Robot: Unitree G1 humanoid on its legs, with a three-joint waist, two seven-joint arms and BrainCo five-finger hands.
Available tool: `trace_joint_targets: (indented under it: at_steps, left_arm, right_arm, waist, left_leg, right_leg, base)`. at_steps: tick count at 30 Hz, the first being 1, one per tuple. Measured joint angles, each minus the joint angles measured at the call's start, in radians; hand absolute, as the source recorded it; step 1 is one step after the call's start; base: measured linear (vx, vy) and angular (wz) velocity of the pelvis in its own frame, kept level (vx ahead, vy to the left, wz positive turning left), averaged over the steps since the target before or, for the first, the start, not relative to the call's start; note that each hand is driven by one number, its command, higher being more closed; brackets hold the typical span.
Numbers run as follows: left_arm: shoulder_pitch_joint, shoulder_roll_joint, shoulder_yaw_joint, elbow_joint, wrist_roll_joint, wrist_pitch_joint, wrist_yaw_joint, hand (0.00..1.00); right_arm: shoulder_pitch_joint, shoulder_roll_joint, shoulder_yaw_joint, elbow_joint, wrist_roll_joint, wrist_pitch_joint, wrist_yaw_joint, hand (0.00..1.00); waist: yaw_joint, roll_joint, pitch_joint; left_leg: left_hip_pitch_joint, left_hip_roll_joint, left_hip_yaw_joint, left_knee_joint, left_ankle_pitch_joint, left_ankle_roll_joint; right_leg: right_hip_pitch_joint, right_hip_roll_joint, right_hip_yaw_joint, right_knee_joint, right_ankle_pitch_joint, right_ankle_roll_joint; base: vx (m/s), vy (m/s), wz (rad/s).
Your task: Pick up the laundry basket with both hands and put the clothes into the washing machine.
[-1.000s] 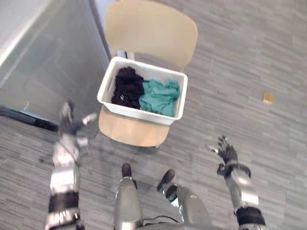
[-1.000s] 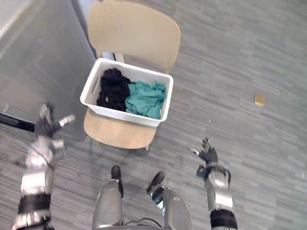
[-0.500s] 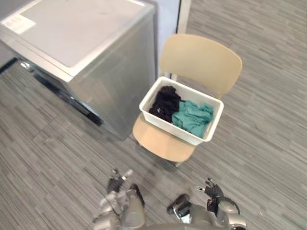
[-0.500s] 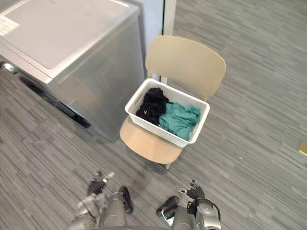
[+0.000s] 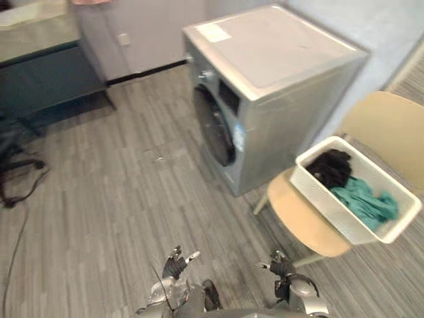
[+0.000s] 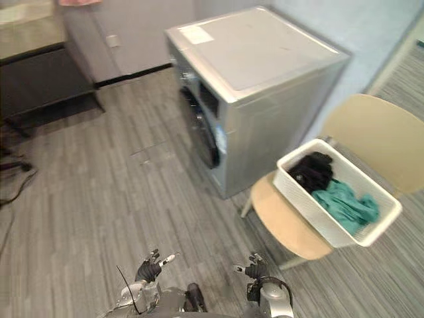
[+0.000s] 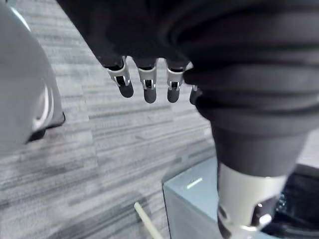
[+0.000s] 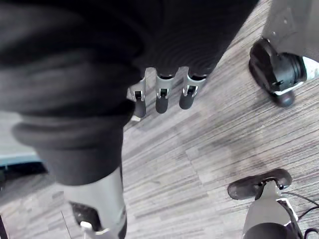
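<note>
A white laundry basket (image 5: 397,233) holding black clothes (image 5: 329,167) and teal clothes (image 5: 364,201) rests on a beige chair (image 5: 298,215) at the right. The silver washing machine (image 5: 271,79) stands beside it, its round dark door (image 5: 215,132) shut. My left hand (image 5: 176,264) and right hand (image 5: 281,268) hang low at the bottom of the eye views, far from the basket. Both are open and hold nothing; their fingers (image 7: 145,85) (image 8: 162,94) point at bare floor.
Grey plank floor spreads wide in front of the washer. A dark cabinet (image 5: 46,73) stands at the back left, and black chair legs with cables (image 5: 16,165) lie at the far left. A pale wall runs behind the washer.
The camera has swung left: the washer front and room now show, and basket and chair have shifted to the right edge. Both hands stay low and open.
</note>
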Motion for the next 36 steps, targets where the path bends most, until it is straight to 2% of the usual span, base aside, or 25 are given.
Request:
trace_joint_targets:
  at_steps: [1, 2, 3, 6, 8, 10, 11, 14, 16, 18, 19, 20, 21, 22, 23, 24, 26, 27, 29, 30, 31, 32, 33, 34, 36]
  left_arm:
    - [-0.003, 0.006, -0.004, 0.002, 0.005, 0.000, 0.000, 0.00]
    - [-0.006, 0.013, -0.006, 0.010, 0.022, -0.001, 0.000, 0.00]
    - [-0.009, 0.018, -0.017, 0.024, 0.024, -0.002, 0.000, 0.00]
    - [-0.026, 0.018, -0.020, 0.040, 0.025, -0.002, 0.000, 0.00]
    - [-0.028, 0.017, -0.020, 0.040, 0.026, -0.002, 0.001, 0.00]
    - [-0.041, 0.016, -0.023, 0.040, 0.028, -0.002, 0.001, 0.00]
    - [-0.055, 0.015, -0.026, 0.040, 0.034, -0.002, 0.001, 0.00]
    - [-0.104, 0.012, -0.041, 0.075, 0.037, -0.005, 0.001, 0.00]
    - [-0.116, 0.013, -0.061, 0.099, 0.042, -0.005, 0.002, 0.00]
    - [-0.112, 0.008, -0.060, 0.103, 0.040, -0.004, 0.003, 0.00]
    - [-0.104, 0.008, -0.057, 0.101, 0.040, -0.004, 0.002, 0.00]
    - [-0.091, 0.001, -0.056, 0.096, 0.040, -0.004, 0.002, 0.00]
    - [-0.088, -0.002, -0.057, 0.097, 0.041, -0.003, 0.003, 0.00]
    - [-0.093, -0.005, -0.057, 0.097, 0.042, -0.003, 0.002, 0.00]
    - [-0.100, -0.005, -0.057, 0.097, 0.042, -0.004, 0.003, 0.00]
    - [-0.111, -0.004, -0.056, 0.095, 0.042, -0.005, 0.003, 0.00]
    - [-0.107, -0.002, -0.056, 0.093, 0.042, -0.007, 0.002, 0.00]
    - [-0.097, -0.001, -0.056, 0.091, 0.042, -0.008, 0.002, 0.00]
    - [-0.066, -0.001, -0.052, 0.073, 0.041, -0.010, 0.002, 0.00]
    - [-0.060, -0.002, -0.050, 0.070, 0.041, -0.011, 0.002, 0.00]
    - [-0.048, -0.011, -0.045, 0.073, 0.036, -0.013, 0.008, 0.00]
    - [-0.038, -0.027, -0.045, 0.077, 0.030, -0.014, 0.013, 0.00]
    - [-0.044, -0.027, -0.047, 0.078, 0.027, -0.015, 0.014, 0.00]
    - [-0.052, -0.004, -0.042, 0.075, 0.028, -0.021, 0.022, 0.00]
    - [-0.043, 0.016, -0.017, 0.076, 0.027, -0.024, 0.026, 0.00]
  right_arm:
    - [0.004, 0.000, 0.007, -0.018, 0.004, -0.004, 0.000, 0.00]
    - [0.009, 0.000, 0.020, -0.050, 0.021, -0.006, -0.002, 0.00]
    - [0.016, 0.000, 0.028, -0.085, 0.042, -0.015, -0.004, 0.00]
    - [0.003, 0.000, 0.029, -0.130, 0.083, -0.044, -0.007, 0.00]
    - [-0.023, 0.001, 0.042, -0.135, 0.104, -0.052, -0.008, 0.00]
    - [-0.030, 0.003, 0.060, -0.169, 0.128, -0.074, -0.009, 0.00]
    - [-0.029, 0.003, 0.062, -0.200, 0.129, -0.081, -0.010, 0.00]
    - [-0.030, 0.000, 0.058, -0.265, 0.129, -0.088, -0.023, 0.00]
    - [-0.026, 0.001, 0.056, -0.274, 0.128, -0.089, -0.027, 0.00]
    - [-0.028, 0.004, 0.042, -0.282, 0.129, -0.089, -0.052, 0.00]
    - [-0.028, 0.003, 0.036, -0.294, 0.130, -0.089, -0.061, 0.00]
    - [-0.023, 0.001, 0.027, -0.328, 0.130, -0.091, -0.071, 0.00]
    - [-0.021, 0.006, 0.012, -0.356, 0.129, -0.110, -0.079, 0.00]
    - [-0.040, 0.011, -0.003, -0.355, 0.128, -0.120, -0.093, 0.00]
    - [-0.048, 0.012, -0.021, -0.355, 0.127, -0.120, -0.097, 0.00]
    - [-0.048, 0.010, -0.043, -0.354, 0.126, -0.120, -0.103, 0.00]
    - [-0.048, 0.009, -0.054, -0.354, 0.125, -0.120, -0.111, 0.00]
    - [-0.056, 0.010, -0.049, -0.352, 0.122, -0.120, -0.111, 0.00]
    - [-0.089, 0.000, -0.012, -0.327, 0.116, -0.120, -0.110, 0.00]
    - [-0.102, -0.006, 0.003, -0.315, 0.115, -0.120, -0.108, 0.00]
    - [-0.110, -0.022, 0.018, -0.308, 0.114, -0.121, -0.109, 0.00]
    - [-0.112, -0.045, 0.019, -0.304, 0.107, -0.121, -0.107, 0.00]
    - [-0.110, -0.035, 0.015, -0.299, 0.105, -0.119, -0.108, 0.00]
    - [-0.110, -0.024, 0.024, -0.302, 0.100, -0.116, -0.108, 0.00]
    - [-0.143, -0.016, 0.070, -0.304, 0.086, -0.117, -0.108, 0.00]
  waist:
    - [-0.005, -0.002, 0.009]
    - [-0.019, -0.009, 0.019]
    - [-0.035, -0.011, 0.023]
    - [-0.046, -0.021, 0.043]
    - [-0.043, -0.019, 0.046]
    - [-0.038, -0.021, 0.047]
    - [-0.034, -0.026, 0.044]
    - [-0.034, -0.021, 0.044]
    - [-0.044, -0.012, 0.043]
    - [-0.044, 0.000, 0.048]
    - [-0.043, 0.011, 0.047]
    - [-0.041, 0.034, 0.038]
    - [-0.031, 0.045, 0.029]
    - [-0.022, 0.039, 0.031]
    - [-0.022, 0.034, 0.033]
    - [-0.022, 0.020, 0.041]
    - [-0.022, 0.003, 0.051]
    - [-0.021, 0.008, 0.050]
    - [-0.015, 0.014, 0.051]
    - [-0.014, 0.030, 0.043]
    - [-0.007, 0.062, 0.043]
    - [0.002, 0.102, 0.041]
    - [0.004, 0.093, 0.042]
    - [0.000, 0.061, 0.042]
    - [0.009, 0.028, 0.029]
  left_leg:
    - [0.008, -0.016, -0.023, -0.016, 0.006, 0.017]
    - [0.025, -0.050, -0.073, -0.047, 0.023, 0.036]
    - [0.037, -0.069, -0.104, -0.066, 0.029, 0.039]
    - [0.070, -0.085, -0.106, -0.076, 0.032, 0.034]
    - [0.088, -0.085, -0.109, -0.088, 0.029, 0.032]
    - [0.115, -0.090, -0.115, -0.126, 0.029, 0.028]
    - [0.119, -0.098, -0.121, -0.131, 0.022, 0.019]
    - [0.126, -0.091, -0.146, -0.106, -0.024, -0.016]
    - [0.131, -0.054, -0.148, -0.029, -0.060, -0.073]
    - [0.075, 0.067, -0.025, 0.295, -0.050, -0.104]
    - [0.067, 0.108, 0.010, 0.375, -0.039, -0.118]
    - [0.040, 0.178, 0.056, 0.496, -0.002, -0.116]
    - [-0.007, 0.255, 0.100, 0.647, 0.086, -0.107]
    - [-0.043, 0.310, 0.135, 0.723, 0.063, -0.075]
    - [-0.053, 0.331, 0.146, 0.733, 0.050, -0.057]
    - [-0.065, 0.354, 0.142, 0.698, 0.025, -0.060]
    - [-0.097, 0.351, 0.072, 0.562, 0.015, -0.058]
    - [-0.123, 0.336, -0.020, 0.441, 0.017, -0.061]
    - [-0.127, 0.291, -0.205, 0.208, 0.033, -0.087]
    - [-0.113, 0.267, -0.305, 0.101, 0.051, -0.114]
    - [-0.080, 0.258, -0.382, -0.016, 0.077, -0.156]
    - [-0.066, 0.252, -0.421, -0.033, 0.137, -0.247]
    - [-0.068, 0.231, -0.400, -0.013, 0.128, -0.234]
    - [-0.060, 0.186, -0.366, -0.024, 0.120, -0.214]
    - [-0.062, 0.136, -0.281, -0.022, 0.105, -0.175]
  right_leg:
    - [-0.015, 0.044, 0.078, 0.018, -0.041, 0.016]
    - [-0.042, 0.131, 0.185, 0.038, -0.094, 0.031]
    - [-0.067, 0.201, 0.226, 0.030, -0.119, 0.055]
    - [-0.119, 0.278, 0.182, -0.057, -0.118, 0.071]
    - [-0.149, 0.323, 0.146, -0.178, -0.080, 0.079]
    - [-0.149, 0.358, 0.106, -0.319, 0.008, 0.075]
    - [-0.148, 0.364, 0.094, -0.355, 0.046, 0.056]
    - [-0.138, 0.372, 0.081, -0.348, 0.095, 0.005]
    - [-0.090, 0.382, 0.059, -0.355, 0.097, 0.002]
    - [0.002, 0.414, 0.030, -0.351, 0.076, 0.003]
    - [0.024, 0.431, 0.032, -0.352, 0.070, 0.001]
    - [0.051, 0.458, 0.038, -0.363, 0.061, -0.006]
    - [0.085, 0.477, 0.084, -0.396, 0.056, -0.008]
    - [0.100, 0.475, 0.122, -0.411, 0.059, -0.004]
    - [0.110, 0.468, 0.136, -0.418, 0.062, 0.000]
    - [0.132, 0.451, 0.165, -0.434, 0.067, 0.008]
    - [0.157, 0.429, 0.214, -0.467, 0.074, 0.026]
    - [0.157, 0.425, 0.253, -0.480, 0.080, 0.043]
    - [0.133, 0.417, 0.328, -0.470, 0.069, 0.074]
    - [0.115, 0.410, 0.363, -0.452, 0.060, 0.091]
    - [0.098, 0.415, 0.402, -0.435, 0.059, 0.137]
    - [0.099, 0.428, 0.438, -0.434, 0.058, 0.183]
    - [0.107, 0.405, 0.450, -0.440, 0.063, 0.192]
    - [0.101, 0.360, 0.452, -0.437, 0.066, 0.205]
    - [0.058, 0.297, 0.502, -0.445, 0.078, 0.219]
  base:
    - [0.01, 0.156, 1.37]
    - [0.05, 0.157, 1.38]
    - [0.07, 0.136, 1.34]
    - [0.10, 0.056, 0.81]
    - [0.11, 0.052, 0.10]
    - [0.21, 0.047, 0.01]
    - [0.24, 0.018, 0.08]
    - [0.34, -0.013, 0.14]
    - [0.38, -0.043, 0.18]
    - [0.35, -0.078, -0.04]
    - [0.35, -0.070, -0.46]
    - [0.40, -0.012, -0.80]
    - [0.45, 0.029, -1.07]
    - [0.36, 0.049, -0.92]
    - [0.29, 0.049, -0.71]
    - [0.21, 0.049, -0.47]
    - [0.22, 0.153, -0.60]
    - [0.20, 0.302, -0.97]
    - [0.10, 0.347, -1.04]
    - [0.06, 0.437, -1.06]
    - [0.08, 0.588, -1.29]
    - [0.09, 0.524, -1.11]
    - [0.11, 0.507, -0.70]
    - [0.11, 0.332, -0.37]
    - [0.10, 0.328, -0.55]
